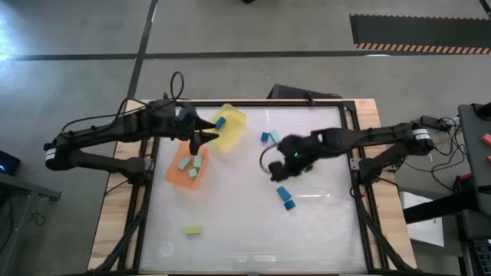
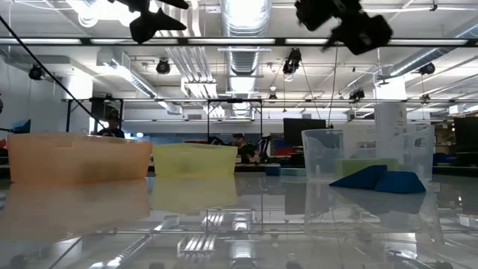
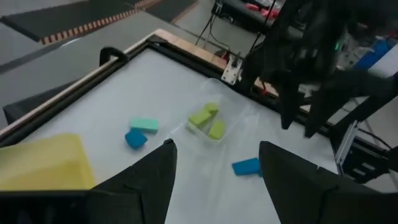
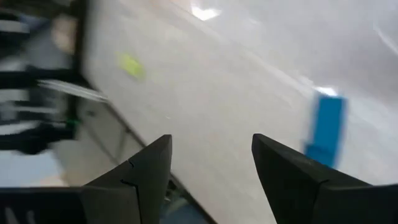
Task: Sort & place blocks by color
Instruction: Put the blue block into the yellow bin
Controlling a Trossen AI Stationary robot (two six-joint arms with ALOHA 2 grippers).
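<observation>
My left gripper (image 1: 201,140) (image 3: 214,146) hangs open and empty in the air between the orange bin (image 1: 186,167) and the yellow bin (image 1: 229,126). Teal blocks (image 1: 190,164) lie in the orange bin and a blue block (image 1: 220,123) lies in the yellow bin. My right gripper (image 1: 274,170) (image 4: 211,140) is open and empty above the table's middle. Below it lie two blue blocks (image 1: 285,198) (image 4: 326,130). A teal block (image 3: 144,124) and a blue block (image 3: 135,139) lie near the far edge. A yellow-green block (image 1: 192,229) lies alone near the near edge.
A clear shallow dish (image 3: 208,124) holds yellow-green blocks (image 3: 210,120); in the high view my right arm (image 1: 330,143) covers it. The table has a raised dark frame (image 1: 357,165). In the low view both bins (image 2: 75,157) (image 2: 194,159) stand on the left, and people sit in the room beyond.
</observation>
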